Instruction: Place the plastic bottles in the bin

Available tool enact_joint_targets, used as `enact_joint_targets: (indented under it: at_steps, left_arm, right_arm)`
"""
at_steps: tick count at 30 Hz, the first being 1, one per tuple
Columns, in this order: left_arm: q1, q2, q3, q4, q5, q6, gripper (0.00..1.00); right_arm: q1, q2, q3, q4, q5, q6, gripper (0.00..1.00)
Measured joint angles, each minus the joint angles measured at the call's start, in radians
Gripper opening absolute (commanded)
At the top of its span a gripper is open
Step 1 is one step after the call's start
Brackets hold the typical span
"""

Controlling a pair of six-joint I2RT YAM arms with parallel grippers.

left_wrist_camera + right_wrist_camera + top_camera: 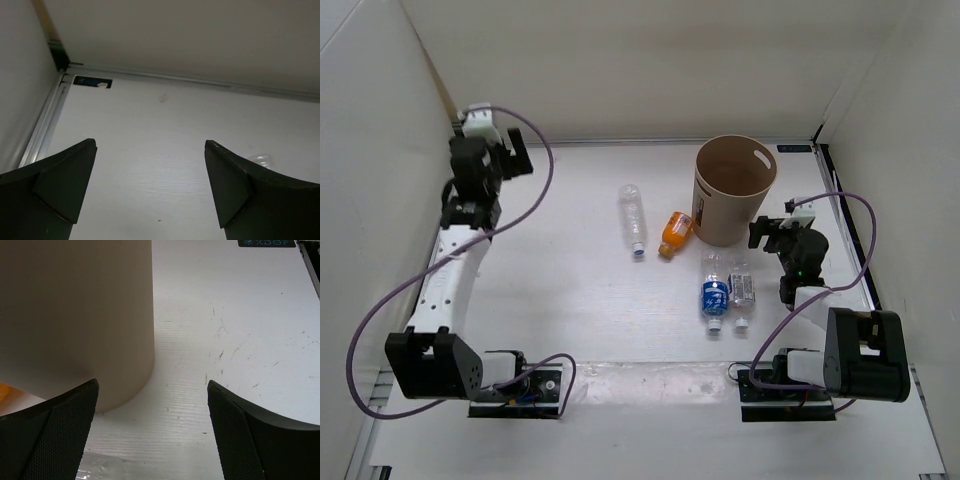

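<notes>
White walls box in a pale desk, and all 4 plastic bottles lie on their sides on it, none in the bin. The blue-labelled bottle and the white-labelled bottle lie side by side, long axes running far to near, caps toward the arm bases. The orange bottle lies slantwise just beside the foot of the tan bin, which stands upright. The long clear bottle lies further left, cap nearward.

The right hand hovers just right of the bin's wall, fingers spread apart, holding nothing. The labelled pair lies just nearward and left of it, so of the 2 arms this one is much the nearer. The left hand, also spread and empty, sits by the far-left corner, well apart from every bottle.

My judgement: the right hand must turn toward the pair and close across a bottle's short width.
</notes>
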Motion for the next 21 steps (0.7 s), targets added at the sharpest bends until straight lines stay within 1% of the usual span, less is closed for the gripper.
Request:
enact_joint_targets:
  at_steps: [2,4,6,9,12,13,14,15,18,19,21]
  left_arm:
    - [0.011,0.014,0.151,-0.100,0.068,-0.047,1.00]
    - [0.051,0.056,0.249,-0.156,0.214,-0.127,1.00]
    - [0.093,0.135,0.311,-0.179,0.362,-0.210,1.00]
    - [0.098,0.330,0.406,-0.249,0.491,-0.318,1.00]
    - [0.019,0.525,0.527,-0.392,0.512,-0.352,1.00]
    - [-0.025,0.599,0.593,-0.442,0.516,-0.358,1.00]
    - [-0.073,0.686,0.702,-0.529,0.528,-0.366,1.00]
    - [-0.096,0.734,0.759,-0.556,0.533,-0.369,1.00]
    - [-0.179,0.914,1.000,-0.699,0.573,-0.382,1.00]
    - [-0.200,0.961,1.057,-0.735,0.584,-0.385,1.00]
    - [-0.232,1.012,1.090,-0.778,0.588,-0.388,1.00]
  right_arm:
    - [0.000,0.000,0.000,0.000,0.000,0.000,0.90]
    - [0.004,0.000,0.000,0.000,0.003,0.000,0.90]
    - [0.011,0.000,0.000,0.000,0.012,0.000,0.90]
    - [0.020,0.000,0.000,0.000,0.019,0.000,0.90]
    - [0.024,0.000,0.000,0.000,0.027,0.000,0.90]
    - [0.024,0.000,0.000,0.000,0.031,0.000,0.90]
    - [0.024,0.000,0.000,0.000,0.035,0.000,0.90]
    - [0.025,0.000,0.000,0.000,0.041,0.000,0.90]
    - [0.034,0.000,0.000,0.001,0.058,0.001,0.90]
    - [0.039,0.000,0.000,0.000,0.061,0.000,0.90]
    - [0.047,0.000,0.000,0.000,0.064,0.000,0.90]
